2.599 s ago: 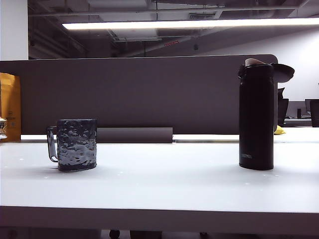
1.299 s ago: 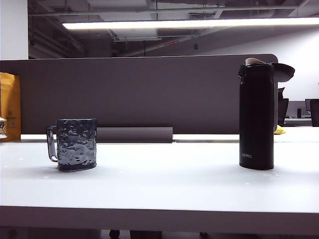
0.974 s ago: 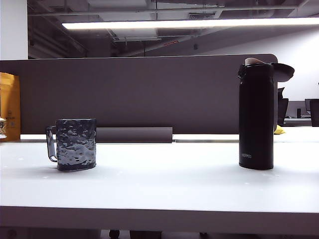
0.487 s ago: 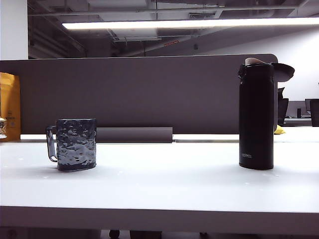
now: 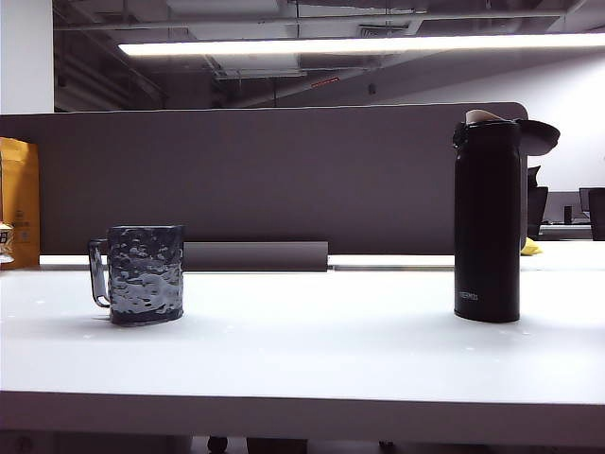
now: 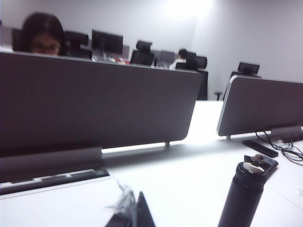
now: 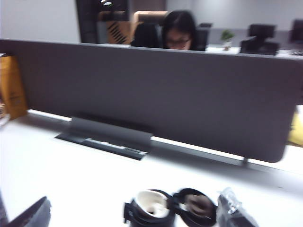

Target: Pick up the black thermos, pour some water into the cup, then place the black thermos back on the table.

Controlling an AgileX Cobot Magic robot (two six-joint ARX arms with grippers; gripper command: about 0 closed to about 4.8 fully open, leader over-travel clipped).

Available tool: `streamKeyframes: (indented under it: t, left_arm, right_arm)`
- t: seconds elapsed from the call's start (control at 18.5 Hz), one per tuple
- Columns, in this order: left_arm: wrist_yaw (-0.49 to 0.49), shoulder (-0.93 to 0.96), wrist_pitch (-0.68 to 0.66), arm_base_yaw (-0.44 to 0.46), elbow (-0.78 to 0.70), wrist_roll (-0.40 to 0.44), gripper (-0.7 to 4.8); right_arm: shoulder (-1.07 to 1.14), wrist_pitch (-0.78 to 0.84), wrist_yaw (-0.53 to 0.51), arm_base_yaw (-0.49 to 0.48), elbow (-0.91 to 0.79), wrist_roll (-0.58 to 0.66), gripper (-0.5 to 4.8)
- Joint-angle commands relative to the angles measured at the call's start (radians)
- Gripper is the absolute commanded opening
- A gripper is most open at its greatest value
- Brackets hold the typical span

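The black thermos (image 5: 486, 227) stands upright on the right of the white table (image 5: 312, 359), its flip lid hanging open beside the pale spout. The bumpy dark cup (image 5: 144, 274) sits on the left, handle pointing left. No arm shows in the exterior view. In the left wrist view my left gripper (image 6: 135, 213) is shut on nothing above the table, and the thermos (image 6: 242, 196) stands off to one side of it. My right gripper (image 7: 135, 213) is open, its fingers (image 7: 233, 210) spread wide on either side of the thermos top (image 7: 150, 207), above it.
A dark grey partition (image 5: 284, 180) runs along the back of the table with a grey strip (image 5: 255, 255) at its foot. An orange bag (image 5: 19, 200) stands at the far left. A second partition (image 6: 265, 106) and cables (image 6: 284, 144) lie beyond the thermos.
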Motion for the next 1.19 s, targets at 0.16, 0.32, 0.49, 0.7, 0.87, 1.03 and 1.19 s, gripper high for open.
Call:
streamKeyframes:
  t: [0.16,0.32,0.49,0.7,0.87,1.03,1.19]
  left_arm:
    - [-0.222,0.181,0.044,-0.312,0.040,0.131,-0.05]
    - [-0.234,0.288,0.073,-0.405,0.040,0.130,-0.05]
    - [-0.183,0.377,0.140,-0.425,0.040,0.122,-0.05]
    - [-0.177,0.454,0.199,-0.425,0.040,0.122,-0.05]
    - [-0.095,0.504,0.199,-0.430,0.040,0.122,-0.05]
    - [-0.079,0.520,0.194,-0.440,0.040,0.122,-0.05]
    - [-0.074,0.520,0.189,-0.445,0.040,0.122,-0.05]
  right_arm:
    - [0.144,0.075,0.044,0.119,-0.030,0.018,4.79]
    - [0.206,0.264,0.076,0.158,-0.149,0.113,4.79]
    - [0.258,0.431,0.186,0.180,-0.289,0.095,4.79]
    - [0.463,0.640,0.239,0.177,-0.350,0.074,4.79]
    - [0.670,0.817,0.245,0.177,-0.350,0.074,4.79]
    - [0.863,1.048,0.290,0.174,-0.349,0.074,4.79]
    - [0.954,1.116,0.290,0.174,-0.330,0.074,4.79]
